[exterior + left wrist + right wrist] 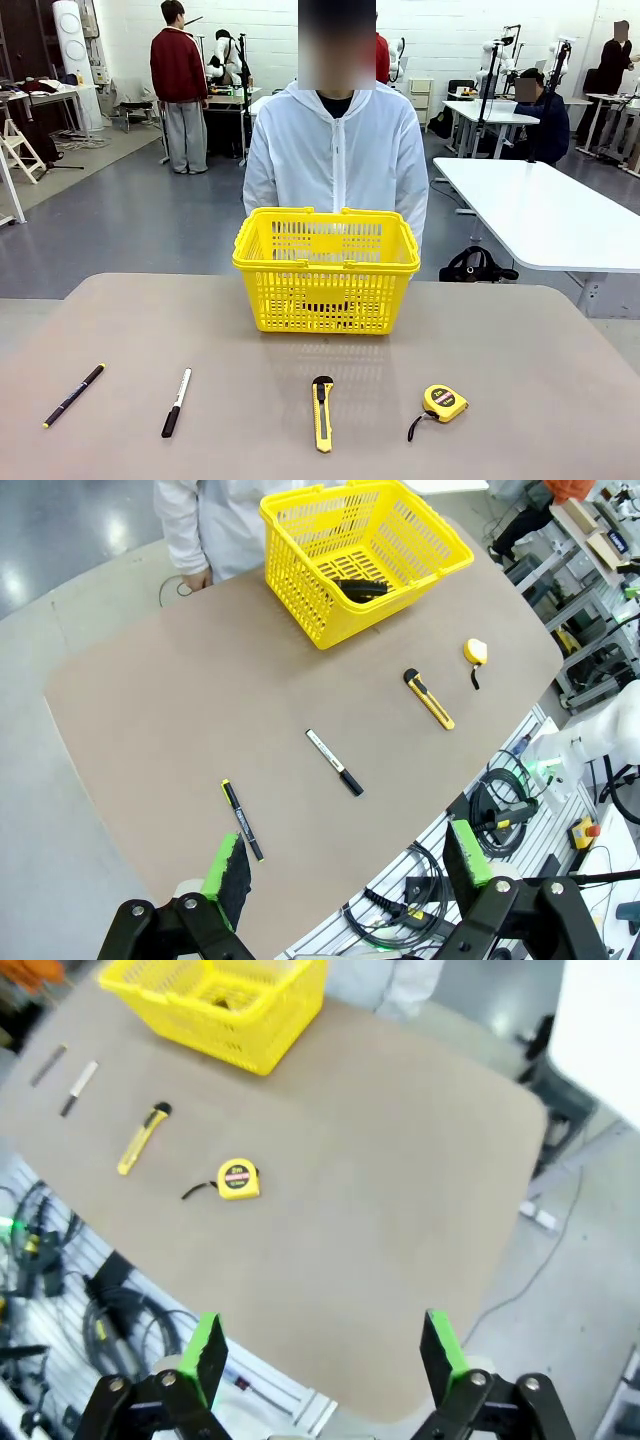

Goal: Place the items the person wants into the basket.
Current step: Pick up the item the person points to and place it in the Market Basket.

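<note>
Beige tabletop (540,360), with a person (335,150) in a white hooded jacket standing at its far edge. Yellow lattice basket (326,295), upright at the far middle just before the person, with a dark object (358,586) on its floor. The left arm's jaws and the right arm's jaws stand wide apart, empty, above the near edge. Near row, outside the basket: yellow utility knife (322,413) at centre; black pen (73,395) far left; marker (177,402) between them; round yellow tape measure (444,402) at right.

Pen (73,396) and tape measure (444,402) lie before basket (325,300).
</note>
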Robot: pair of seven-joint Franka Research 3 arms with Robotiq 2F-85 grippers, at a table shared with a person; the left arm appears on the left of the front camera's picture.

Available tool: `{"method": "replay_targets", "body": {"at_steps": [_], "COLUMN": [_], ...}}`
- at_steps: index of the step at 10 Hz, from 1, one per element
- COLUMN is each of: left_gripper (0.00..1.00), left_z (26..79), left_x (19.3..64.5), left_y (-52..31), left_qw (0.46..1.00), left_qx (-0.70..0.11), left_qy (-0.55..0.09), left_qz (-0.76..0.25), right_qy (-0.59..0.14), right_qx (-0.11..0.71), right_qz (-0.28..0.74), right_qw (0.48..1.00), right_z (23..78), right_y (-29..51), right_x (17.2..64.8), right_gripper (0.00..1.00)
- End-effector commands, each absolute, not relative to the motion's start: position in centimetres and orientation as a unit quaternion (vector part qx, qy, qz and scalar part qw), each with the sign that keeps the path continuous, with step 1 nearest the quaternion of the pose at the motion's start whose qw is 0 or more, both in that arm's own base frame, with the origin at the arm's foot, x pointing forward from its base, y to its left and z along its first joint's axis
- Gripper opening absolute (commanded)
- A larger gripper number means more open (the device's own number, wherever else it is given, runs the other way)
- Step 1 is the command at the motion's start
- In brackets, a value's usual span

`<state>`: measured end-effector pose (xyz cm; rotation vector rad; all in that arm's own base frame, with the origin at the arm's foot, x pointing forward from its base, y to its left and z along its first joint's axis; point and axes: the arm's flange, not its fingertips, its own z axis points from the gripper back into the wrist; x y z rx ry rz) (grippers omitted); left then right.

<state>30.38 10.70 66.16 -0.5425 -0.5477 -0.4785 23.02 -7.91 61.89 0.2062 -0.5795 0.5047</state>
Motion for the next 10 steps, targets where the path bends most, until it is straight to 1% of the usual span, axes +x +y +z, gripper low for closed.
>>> {"method": "replay_targets", "body": {"at_steps": [1, 3, 5, 8, 9, 10], "left_gripper": [1.0, 1.0, 1.0, 1.0, 1.0, 1.0], "left_z": [66.2, 66.2, 66.2, 66.2, 66.2, 66.2], "left_x": [30.3, 30.3, 30.3, 30.3, 30.3, 30.3], "left_y": [10.8, 10.8, 10.8, 10.8, 10.8, 10.8], "left_qw": [0.895, 0.895, 0.895, 0.895, 0.895, 0.895], "left_qx": [-0.266, -0.266, -0.266, -0.266, -0.266, -0.266], "left_qy": [-0.266, -0.266, -0.266, -0.266, -0.266, -0.266], "left_qz": [-0.238, -0.238, -0.238, -0.238, -0.238, -0.238], "right_qy": [-0.296, -0.294, -0.267, -0.245, -0.266, -0.266], "right_qx": [0.183, 0.203, 0.194, 0.187, 0.183, 0.183], "right_qz": [0.25, 0.216, 0.183, 0.192, 0.193, 0.193], "right_qw": [0.904, 0.909, 0.926, 0.932, 0.926, 0.926], "right_z": [62.9, 64.5, 66.3, 66.1, 66.0, 66.0], "right_y": [-11.9, -13.5, -12.9, -12.0, -12.2, -12.2], "right_x": [23.1, 23.4, 24.9, 26.1, 25.9, 25.9], "right_gripper": [1.0, 1.0, 1.0, 1.0, 1.0, 1.0]}}
